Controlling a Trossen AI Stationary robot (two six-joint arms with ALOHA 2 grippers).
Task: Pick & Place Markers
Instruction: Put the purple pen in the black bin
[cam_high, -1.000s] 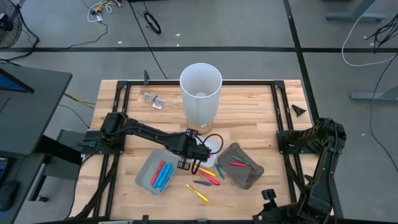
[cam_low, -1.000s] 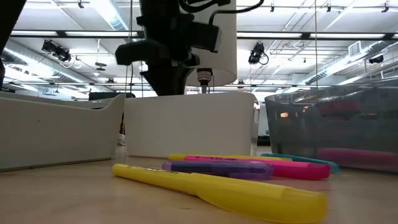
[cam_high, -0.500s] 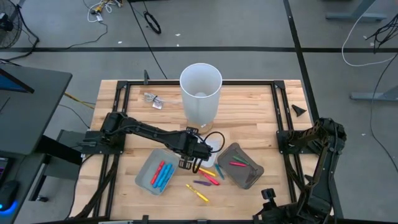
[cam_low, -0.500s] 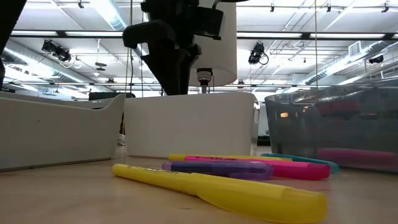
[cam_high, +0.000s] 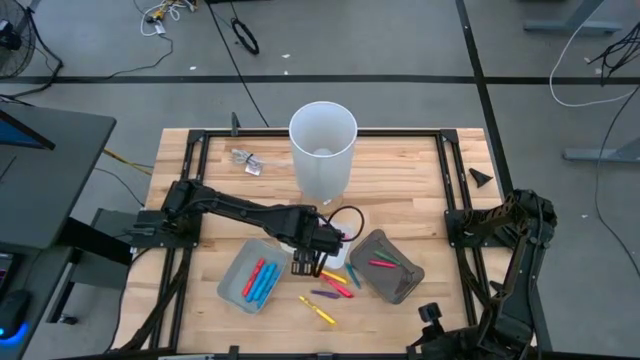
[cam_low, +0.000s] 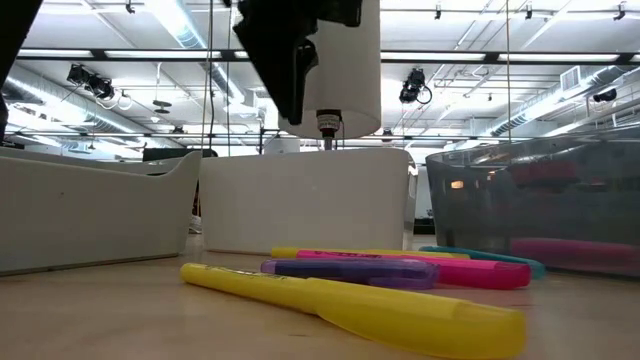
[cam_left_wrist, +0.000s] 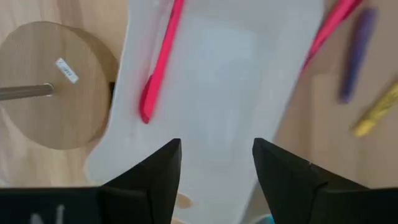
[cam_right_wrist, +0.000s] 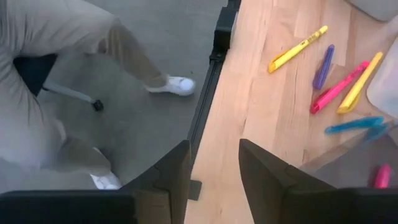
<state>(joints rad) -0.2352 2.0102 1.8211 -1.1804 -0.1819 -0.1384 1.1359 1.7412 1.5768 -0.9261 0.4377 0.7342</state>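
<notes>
The left hand (cam_high: 308, 265) hangs over the middle of the wooden worktop (cam_high: 400, 180), above a small white tray (cam_left_wrist: 217, 93). Its two fingers (cam_left_wrist: 155, 174) stand apart with nothing between them. In the left wrist view a pink marker (cam_left_wrist: 160, 62) lies inside this white tray, along one of its long walls, and a round wooden base (cam_left_wrist: 50, 87) sits just beside the tray.

The other markers are spread in three places. Some red and blue ones (cam_high: 260, 280) lie in a light grey tray (cam_high: 235, 290) on the left side. A pink one and a green one (cam_high: 385, 264) lie in a dark grey tray (cam_high: 400, 285) on the right side. Between the two trays several lie loose on the wood: a yellow marker (cam_high: 319, 310), a purple marker (cam_high: 324, 294) and a pink marker (cam_high: 340, 285), near each other. In the low view the yellow one (cam_low: 350, 305) is the nearest, with the purple one (cam_low: 345, 270) behind it.

A lamp with a tall white shade (cam_high: 322, 150) stands upright at the far side of the worktop.

The right hand (cam_right_wrist: 214, 168) waits at the near right edge, away from the trays. Its fingers are apart and hold nothing. Beyond the edge a person's leg and white shoe (cam_right_wrist: 171, 84) show on the floor.
</notes>
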